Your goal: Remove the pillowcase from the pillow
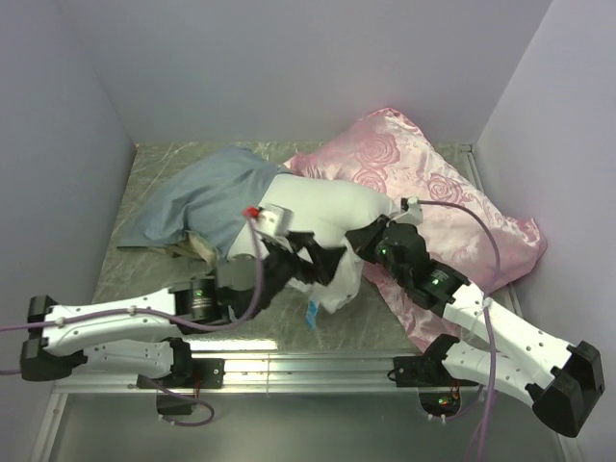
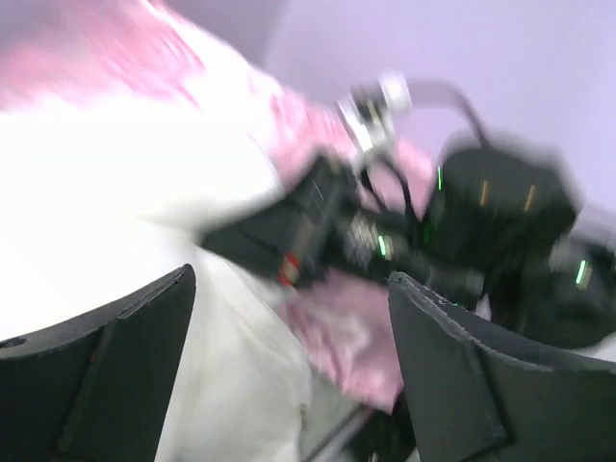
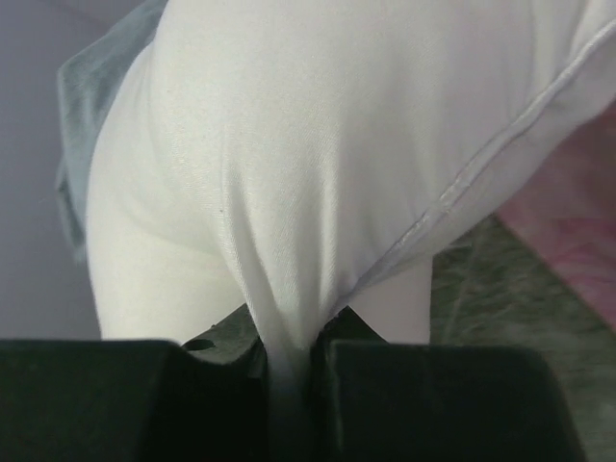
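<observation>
The white pillow [image 1: 332, 207] lies mid-table, its blue tag [image 1: 313, 313] hanging at the near edge. The pillowcase [image 1: 207, 197], grey-blue side out, is bunched over the pillow's left end and spreads to the back left. My right gripper [image 1: 348, 252] is shut on a pinched fold of the pillow [image 3: 318, 144] at its right end; in the right wrist view the gripper [image 3: 289, 375] clamps white fabric, with the pillowcase [image 3: 82, 125] behind. My left gripper [image 1: 310, 258] hovers open beside it over the pillow's near edge. The left wrist view is blurred, with the left gripper [image 2: 289, 337] open over the white pillow [image 2: 115, 192].
A pink satin rose-patterned cushion [image 1: 433, 183] lies at the back right, under the pillow's right side and the right arm. Grey walls close in the left, back and right. A metal rail [image 1: 308, 366] runs along the near edge.
</observation>
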Action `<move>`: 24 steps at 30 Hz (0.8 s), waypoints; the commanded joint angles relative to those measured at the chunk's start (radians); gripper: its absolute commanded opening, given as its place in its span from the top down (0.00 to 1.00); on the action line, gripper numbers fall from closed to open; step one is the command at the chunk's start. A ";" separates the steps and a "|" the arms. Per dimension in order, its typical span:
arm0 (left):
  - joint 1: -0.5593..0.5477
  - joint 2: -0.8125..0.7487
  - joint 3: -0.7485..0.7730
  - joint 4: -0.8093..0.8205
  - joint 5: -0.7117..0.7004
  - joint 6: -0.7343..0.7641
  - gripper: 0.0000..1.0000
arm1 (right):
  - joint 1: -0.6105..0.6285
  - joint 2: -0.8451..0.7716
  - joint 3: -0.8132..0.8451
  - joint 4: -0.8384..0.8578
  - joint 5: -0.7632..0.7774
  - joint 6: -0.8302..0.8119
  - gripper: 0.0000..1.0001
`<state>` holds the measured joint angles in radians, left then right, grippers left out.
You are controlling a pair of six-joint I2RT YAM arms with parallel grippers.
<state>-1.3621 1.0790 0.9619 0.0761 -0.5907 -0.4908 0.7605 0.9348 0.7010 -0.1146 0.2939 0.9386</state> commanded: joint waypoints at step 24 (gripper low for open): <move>1.778 0.113 -0.091 -0.115 0.798 -0.597 0.10 | -0.161 -0.024 0.087 -0.094 -0.048 -0.205 1.00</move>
<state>0.3862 1.1488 0.8829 -0.1989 -0.0475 -0.9924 0.6109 0.9066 0.7212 -0.2443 0.2481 0.7620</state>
